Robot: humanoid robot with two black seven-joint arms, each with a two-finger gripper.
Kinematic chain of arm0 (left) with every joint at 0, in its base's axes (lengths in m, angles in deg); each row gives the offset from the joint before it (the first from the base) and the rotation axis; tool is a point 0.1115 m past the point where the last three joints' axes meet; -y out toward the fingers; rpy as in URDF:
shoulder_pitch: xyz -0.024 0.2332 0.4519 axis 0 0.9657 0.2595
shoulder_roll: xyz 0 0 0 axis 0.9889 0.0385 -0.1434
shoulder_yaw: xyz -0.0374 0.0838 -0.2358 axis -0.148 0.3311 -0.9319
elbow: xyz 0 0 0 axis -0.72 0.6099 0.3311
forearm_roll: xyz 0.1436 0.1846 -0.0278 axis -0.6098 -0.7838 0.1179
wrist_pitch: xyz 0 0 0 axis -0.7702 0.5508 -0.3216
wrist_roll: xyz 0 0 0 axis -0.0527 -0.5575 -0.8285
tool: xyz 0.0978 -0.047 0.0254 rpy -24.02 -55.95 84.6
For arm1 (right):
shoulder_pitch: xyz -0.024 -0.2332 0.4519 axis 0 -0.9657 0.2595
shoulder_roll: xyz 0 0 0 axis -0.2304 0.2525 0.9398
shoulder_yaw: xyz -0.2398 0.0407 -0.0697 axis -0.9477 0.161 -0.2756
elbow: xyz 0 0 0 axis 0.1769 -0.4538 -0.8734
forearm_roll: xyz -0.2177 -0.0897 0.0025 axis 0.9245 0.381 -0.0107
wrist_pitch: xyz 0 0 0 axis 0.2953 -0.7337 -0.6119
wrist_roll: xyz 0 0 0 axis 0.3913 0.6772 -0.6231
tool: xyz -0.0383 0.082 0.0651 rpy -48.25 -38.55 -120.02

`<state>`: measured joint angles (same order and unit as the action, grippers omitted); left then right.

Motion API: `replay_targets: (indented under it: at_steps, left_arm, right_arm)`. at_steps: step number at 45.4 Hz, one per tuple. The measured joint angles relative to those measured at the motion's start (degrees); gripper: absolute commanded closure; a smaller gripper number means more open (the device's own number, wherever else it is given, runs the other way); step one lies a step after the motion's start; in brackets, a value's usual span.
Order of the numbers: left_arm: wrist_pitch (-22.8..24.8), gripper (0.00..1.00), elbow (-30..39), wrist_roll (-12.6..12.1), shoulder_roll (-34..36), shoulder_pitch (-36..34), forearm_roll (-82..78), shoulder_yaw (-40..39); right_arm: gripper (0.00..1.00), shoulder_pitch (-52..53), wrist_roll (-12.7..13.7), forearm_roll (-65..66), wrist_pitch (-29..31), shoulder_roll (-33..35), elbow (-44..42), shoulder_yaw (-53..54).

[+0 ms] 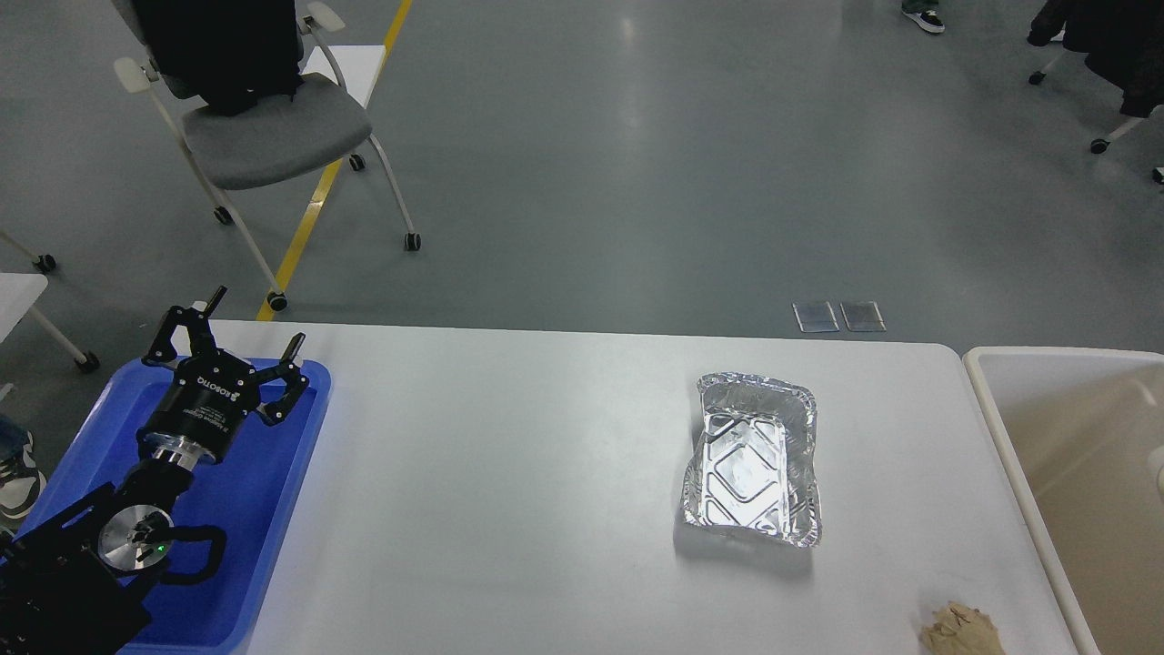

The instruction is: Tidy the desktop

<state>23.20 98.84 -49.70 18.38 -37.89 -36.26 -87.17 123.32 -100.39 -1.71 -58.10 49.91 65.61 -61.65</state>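
Note:
The white desktop (509, 473) fills the lower part of the head view. An empty, crinkled foil container (753, 458) lies on it at the right of centre. A crumpled brown paper scrap (960, 629) lies at the front right edge. My left gripper (255, 317) hangs open and empty above the far end of the blue tray (264, 491) at the left. My right gripper is out of view.
A beige tub-like bin (1073, 473) stands against the desktop's right end. A grey chair (264, 127) stands on the floor beyond the far left corner. A yellow floor line runs behind it.

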Motion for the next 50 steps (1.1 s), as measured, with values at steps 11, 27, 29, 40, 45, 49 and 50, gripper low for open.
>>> replay_targets:
  at_steps: [11, 27, 29, 40, 45, 49, 50]
  left_arm:
    - [0.00, 0.01, 0.00, 0.00, 0.00, 0.00, 0.00, 0.00]
    - [0.00, 0.01, 0.02, 0.00, 0.00, 0.00, 0.00, 0.00]
    - [0.00, 0.01, 0.02, 0.00, 0.00, 0.00, 0.00, 0.00]
    - [0.00, 0.01, 0.01, 0.00, 0.00, 0.00, 0.00, 0.00]
    - [0.00, 0.01, 0.00, 0.00, 0.00, 0.00, 0.00, 0.00]
    - [0.00, 0.01, 0.00, 0.00, 0.00, 0.00, 0.00, 0.00]
    - [0.00, 0.01, 0.00, 0.00, 0.00, 0.00, 0.00, 0.00]
  right_arm:
    - [0.01, -0.10, 0.00, 0.08, -0.23, -0.21, 0.18, 1.26]
    - [0.00, 0.76, -0.01, 10.66, 0.40, 1.22, 0.58, 13.00]
    - [0.00, 1.16, -0.01, 12.82, 0.49, 1.82, 0.60, 15.80]
    - [0.00, 5.98, -0.01, 20.96, 2.52, 5.83, 0.66, 31.47]
    - [0.00, 9.41, -0.12, 22.70, 3.42, 6.90, 0.66, 36.09]
    - [0.00, 12.48, -0.24, 23.50, 3.93, 7.49, 0.71, 38.25]
    - [0.00, 13.64, -0.24, 23.67, 4.12, 7.64, 0.72, 38.80]
